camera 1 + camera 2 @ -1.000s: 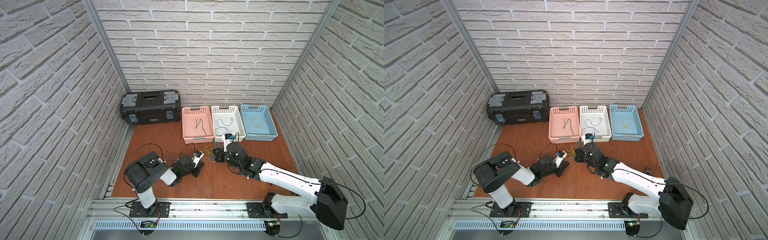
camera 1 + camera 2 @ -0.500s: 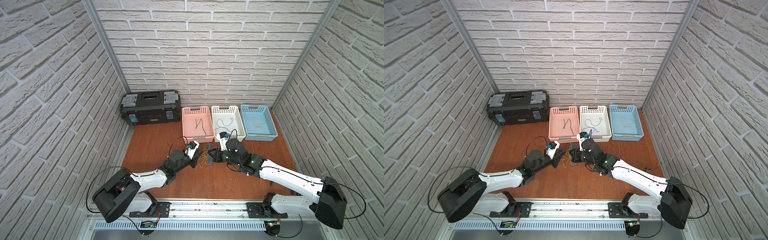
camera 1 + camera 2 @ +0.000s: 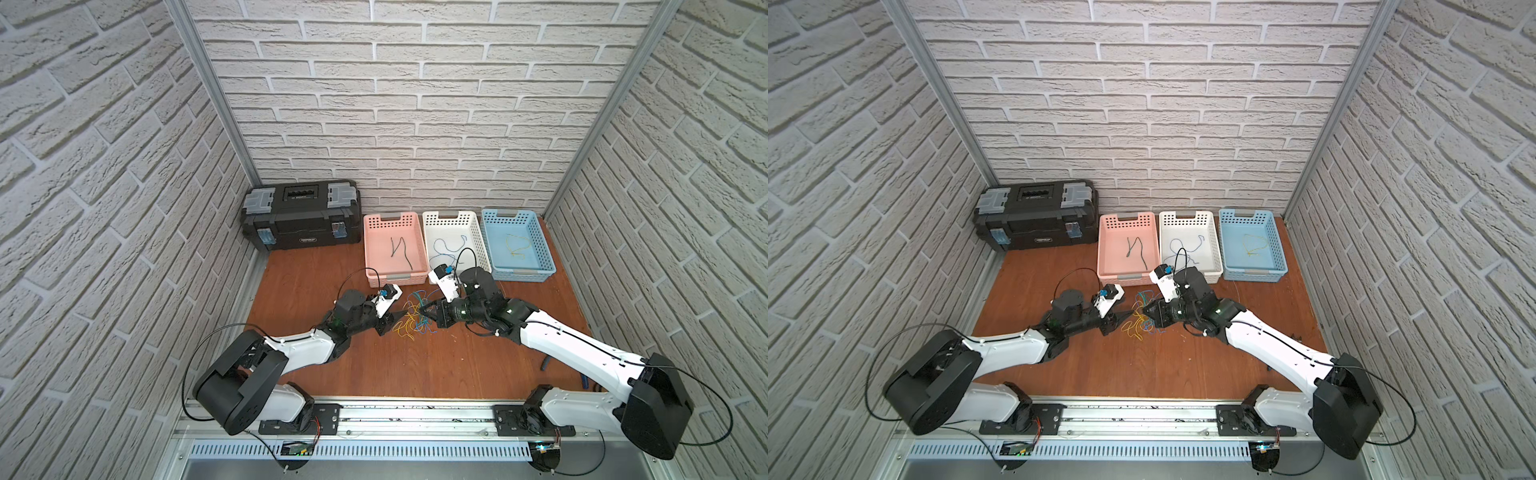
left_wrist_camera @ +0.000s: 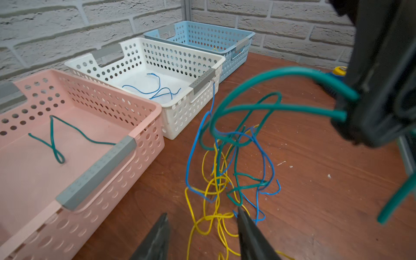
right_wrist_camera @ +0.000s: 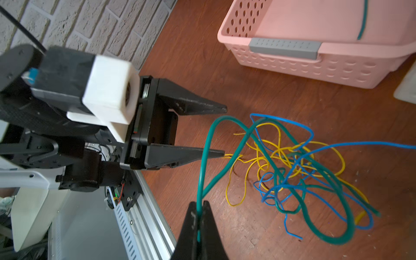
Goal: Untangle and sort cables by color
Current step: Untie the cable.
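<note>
While the right gripper (image 5: 199, 208) pinches a green cable (image 5: 203, 157) between jaws pressed together, the left gripper (image 5: 225, 131) faces it with jaws spread and nothing between them. The green cable rises from the right gripper in a tall loop and runs back down into the tangle (image 5: 292, 168), a knot of yellow, blue and green cables lying on the wooden table (image 3: 374, 374). In both top views the tangle (image 3: 413, 318) sits between the two grippers, just in front of the baskets. One fingertip of the left gripper appears in line with a yellow end at the edge of the tangle; contact cannot be told. Behind, side by side, stand a pink basket (image 3: 376, 266) holding a green strand (image 3: 399, 249), a white basket (image 3: 476, 249) holding a blue strand (image 3: 446, 245), and a blue basket (image 3: 538, 245) holding a yellow strand (image 3: 517, 245). A black toolbox (image 3: 299, 216) stands against the wall beside the pink basket.
</note>
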`<state>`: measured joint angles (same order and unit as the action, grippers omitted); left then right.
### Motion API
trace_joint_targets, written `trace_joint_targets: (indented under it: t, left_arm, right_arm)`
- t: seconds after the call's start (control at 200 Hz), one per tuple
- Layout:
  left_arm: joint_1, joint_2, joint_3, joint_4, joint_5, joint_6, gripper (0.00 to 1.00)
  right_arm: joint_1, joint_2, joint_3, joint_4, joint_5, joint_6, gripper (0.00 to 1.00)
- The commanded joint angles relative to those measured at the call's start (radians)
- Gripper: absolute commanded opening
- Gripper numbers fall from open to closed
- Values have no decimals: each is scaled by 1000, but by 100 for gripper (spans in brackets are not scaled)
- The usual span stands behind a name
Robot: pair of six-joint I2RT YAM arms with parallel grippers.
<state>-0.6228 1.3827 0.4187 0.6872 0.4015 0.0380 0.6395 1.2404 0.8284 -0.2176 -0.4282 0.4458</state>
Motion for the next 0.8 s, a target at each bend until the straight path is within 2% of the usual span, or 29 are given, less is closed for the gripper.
trace_joint_targets:
  t: [0.0,0.235,0.375,0.435,0.505,0.52,0.665,0.795]
  left_arm:
    - [10,19,33,47,27,30,51]
    - [53,101,73,83,117,32,44]
    - [56,134,99,64,176,43,35]
    - [56,140,100,71,183,42,28]
    - [59,146,95,80,169,42,1]
    - [59,148,92,82,162,42,0]
    - [66,193,59,80,131,20,0]
    - [66,234,-13,182,104,-30,0]
  right_arm:
    - [-1,-12,18,29,-72,-45,3]
    - [1,-17,19,37,-84,-42,3]
    - [1,-15,20,40,-81,-39,3]
    - [0,-12,20,51,-85,-35,3]
    - [0,-17,19,57,-72,-29,3]
    - [1,-20,18,60,-66,-29,3]
    - [-1,-134,-22,141,145,44,3]
    - [-1,-201,-72,283,301,134,3]
